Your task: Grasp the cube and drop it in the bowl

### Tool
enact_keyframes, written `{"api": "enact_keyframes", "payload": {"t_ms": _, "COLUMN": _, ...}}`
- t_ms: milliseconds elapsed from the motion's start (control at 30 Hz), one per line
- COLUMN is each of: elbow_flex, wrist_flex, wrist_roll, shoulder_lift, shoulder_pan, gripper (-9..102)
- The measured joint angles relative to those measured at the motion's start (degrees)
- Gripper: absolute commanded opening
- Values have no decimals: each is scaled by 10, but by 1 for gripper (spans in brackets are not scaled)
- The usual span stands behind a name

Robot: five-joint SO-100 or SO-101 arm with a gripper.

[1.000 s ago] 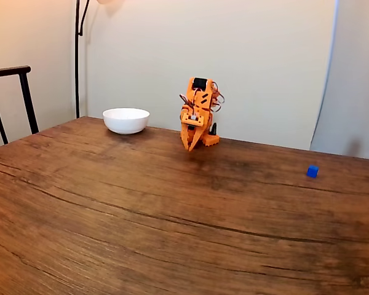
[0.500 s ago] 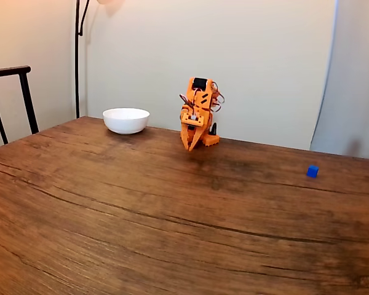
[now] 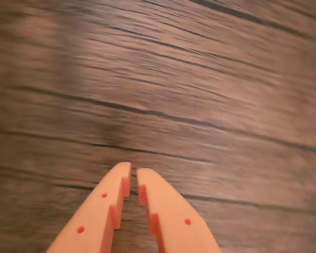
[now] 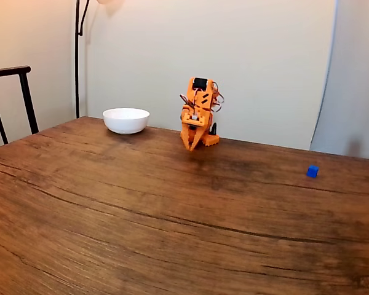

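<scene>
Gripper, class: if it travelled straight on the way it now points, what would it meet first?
Most likely the bare wooden table: the gripper points down at it, jaws nearly closed and empty. The cube sits far off to the right in the fixed view.

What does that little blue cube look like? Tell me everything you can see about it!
The cube is tiny and bright blue, with plain faces, and looks solid. In the fixed view it sits flat on the wooden table at the right side, all alone. Nothing touches it except the table. The orange arm and the white bowl are far off to its left.
</scene>
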Motion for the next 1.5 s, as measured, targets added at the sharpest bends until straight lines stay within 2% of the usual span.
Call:
{"api": "enact_keyframes", "payload": {"t_ms": 667, "elbow_flex": -330, "wrist_flex": -18, "wrist_roll": -86, "shoulder_lift": -7, "shoulder_pan": -272, "gripper": -1}}
{"api": "enact_keyframes", "payload": {"t_ms": 767, "elbow_flex": -336, "wrist_flex": -60, "wrist_roll": -89, "shoulder_lift": -7, "shoulder_pan": -305, "gripper": -1}}
{"api": "enact_keyframes", "payload": {"t_ms": 900, "elbow_flex": -316, "wrist_flex": -156, "wrist_roll": -91, "shoulder_lift": -26, "shoulder_pan": -353, "gripper": -1}}
{"api": "enact_keyframes", "payload": {"t_ms": 1167, "elbow_flex": -310, "wrist_flex": -321, "wrist_roll": -121, "shoulder_lift": -191, "shoulder_pan": -402, "gripper": 0}}
{"api": "enact_keyframes", "payload": {"t_ms": 1500, "elbow_flex": -446, "wrist_flex": -349, "wrist_roll": -121, "shoulder_lift": -362, "shoulder_pan": -488, "gripper": 0}}
